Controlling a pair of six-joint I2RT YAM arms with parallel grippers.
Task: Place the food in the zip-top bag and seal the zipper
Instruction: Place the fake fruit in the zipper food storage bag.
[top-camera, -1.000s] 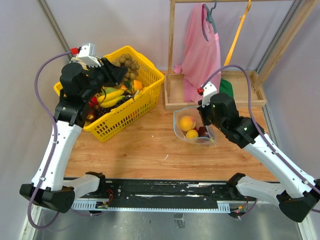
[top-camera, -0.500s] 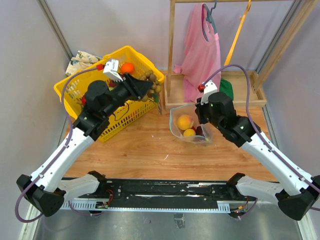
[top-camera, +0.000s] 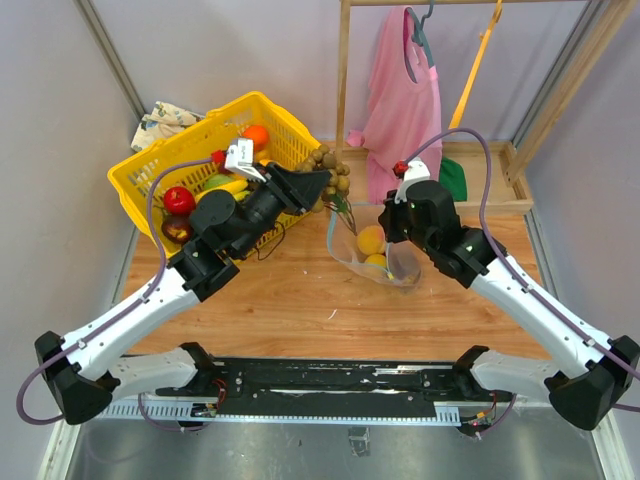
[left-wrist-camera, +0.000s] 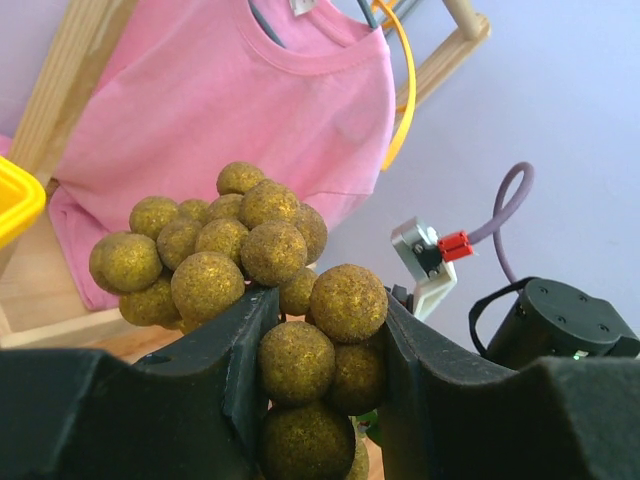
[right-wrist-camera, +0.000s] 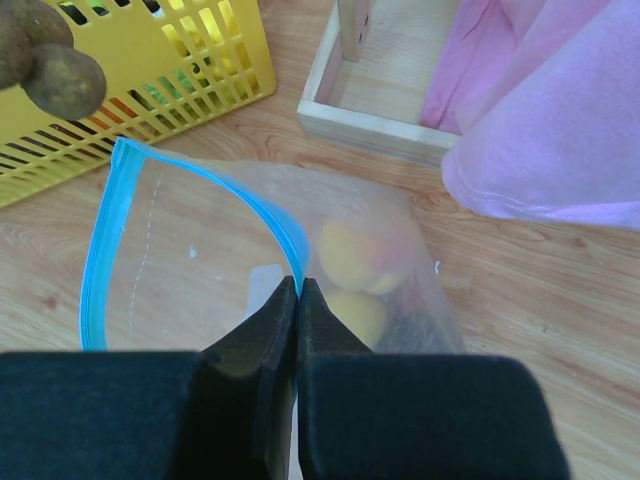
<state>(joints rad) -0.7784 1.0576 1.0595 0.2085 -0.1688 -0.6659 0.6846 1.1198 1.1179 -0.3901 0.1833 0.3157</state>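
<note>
My left gripper (top-camera: 322, 183) is shut on a brownish grape cluster (top-camera: 330, 168), held in the air just left of and above the bag's mouth. In the left wrist view the grape cluster (left-wrist-camera: 245, 250) bulges out above the left gripper (left-wrist-camera: 320, 320). The clear zip-top bag (top-camera: 380, 262) stands on the table with its mouth held open. My right gripper (right-wrist-camera: 299, 285) is shut on the blue zipper (right-wrist-camera: 105, 235) at the bag's upper edge. Inside the zip-top bag (right-wrist-camera: 200, 275) lie yellow-orange fruits (right-wrist-camera: 360, 250), and a dark one shows dimly.
A yellow basket (top-camera: 140, 172) holding more toy food stands at the back left. A wooden rack base (top-camera: 480, 190) with a pink shirt (top-camera: 405, 100) hanging over it is right behind the bag. A crumpled cloth (top-camera: 160, 120) lies behind the basket.
My left arm has swung right from over the basket, carrying the grape cluster to the bag's mouth. The right gripper has drawn the bag's edge slightly up and left.
</note>
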